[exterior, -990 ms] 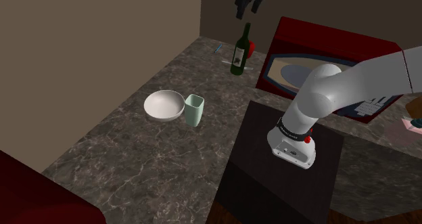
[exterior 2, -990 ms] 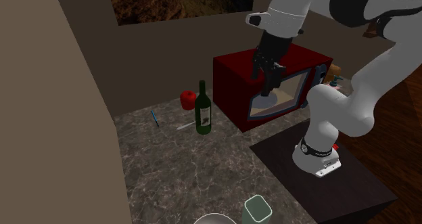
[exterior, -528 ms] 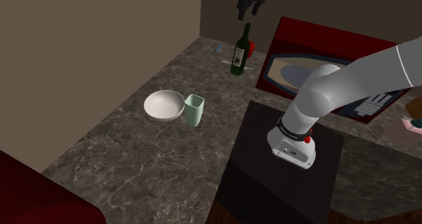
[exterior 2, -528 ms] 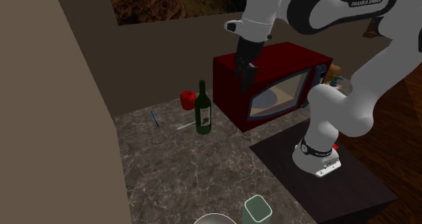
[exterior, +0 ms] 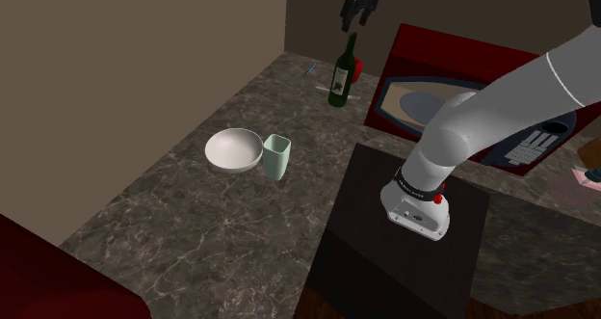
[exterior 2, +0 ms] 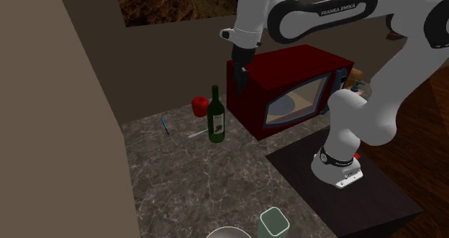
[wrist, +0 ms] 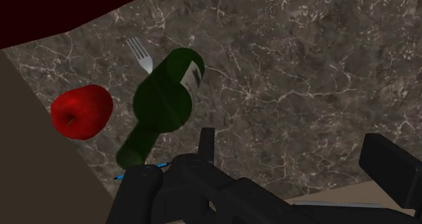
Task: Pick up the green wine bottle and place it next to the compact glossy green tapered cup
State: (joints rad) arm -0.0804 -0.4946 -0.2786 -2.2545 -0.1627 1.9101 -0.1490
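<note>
Wrist view: jaws apart, I am swinging my black gripper [wrist: 297, 163] off the red microwave [exterior 2: 302, 60]. The dark-green glass wine bottle [wrist: 166, 97] is nearing.

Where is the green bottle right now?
In the second exterior view, the green bottle stands upright on the counter, beside the red apple and left of the red microwave.

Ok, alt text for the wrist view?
Green bottle, seen from above, stands on a marbled counter off to one side of the open claw, untouched. A red apple and a fork lie beside it.
</note>
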